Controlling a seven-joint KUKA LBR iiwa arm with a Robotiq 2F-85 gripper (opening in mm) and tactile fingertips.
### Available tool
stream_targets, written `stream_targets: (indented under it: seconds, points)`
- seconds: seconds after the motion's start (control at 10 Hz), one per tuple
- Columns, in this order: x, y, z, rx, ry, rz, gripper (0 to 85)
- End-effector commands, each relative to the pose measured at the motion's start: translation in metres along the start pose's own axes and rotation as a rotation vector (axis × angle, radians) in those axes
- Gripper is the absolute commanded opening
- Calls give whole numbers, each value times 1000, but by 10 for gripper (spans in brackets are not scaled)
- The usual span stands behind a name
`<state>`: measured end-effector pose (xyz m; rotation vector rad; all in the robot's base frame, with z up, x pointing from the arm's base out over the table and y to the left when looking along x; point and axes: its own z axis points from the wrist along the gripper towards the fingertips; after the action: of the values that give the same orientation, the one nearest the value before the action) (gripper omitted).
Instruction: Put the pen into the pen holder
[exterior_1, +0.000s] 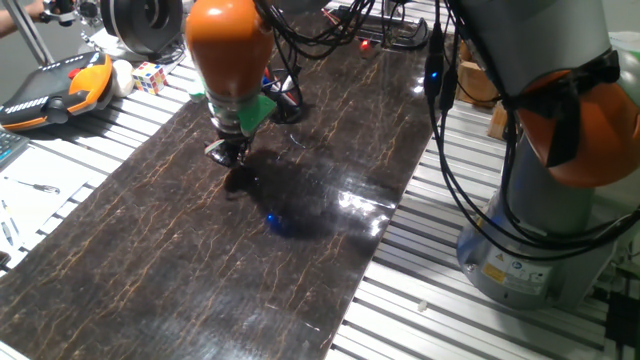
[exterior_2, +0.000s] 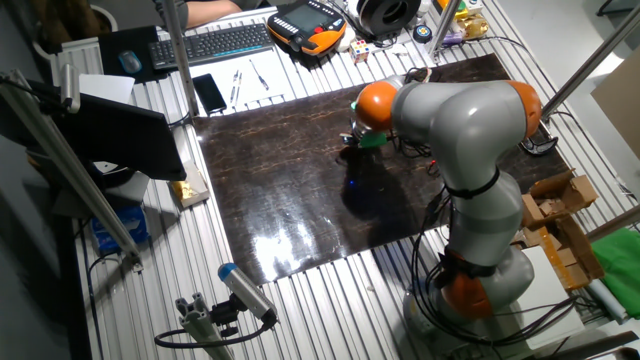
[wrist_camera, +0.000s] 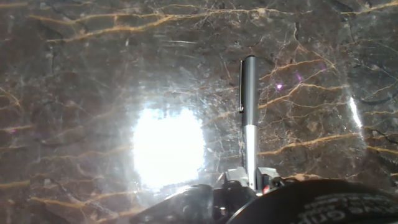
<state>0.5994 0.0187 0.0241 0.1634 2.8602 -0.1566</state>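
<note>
— While we look along the fingers, what do we see?
— We see the pen (wrist_camera: 249, 118), a slim dark barrel with silvery lower part, pinched by the gripper (wrist_camera: 249, 180) above the glossy veined marble slab (wrist_camera: 74, 74). We read no writing.

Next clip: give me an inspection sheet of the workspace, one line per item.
Surface: dark marbled mat on a slatted table, strong glare.
Job's things: pen between the gripper's fingers; pen holder not made out.
Clutter: Rubik's cube, teach pendant, keyboard off the mat.
Gripper: gripper low over the mat; nearly shut, on the pen.
Cables: black cables hang along the arm.
Surroundings: filament spool, cardboard pieces.
</note>
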Motion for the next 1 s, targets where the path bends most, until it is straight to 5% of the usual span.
stream_targets:
  seconds: [0.0,0.4,0.9]
  points:
    - [0,0,0,-2,1,-4,130]
    - [-6,2,-10,-30,38,-18,73]
    - [-22,4,-54,-26,114,-57,7]
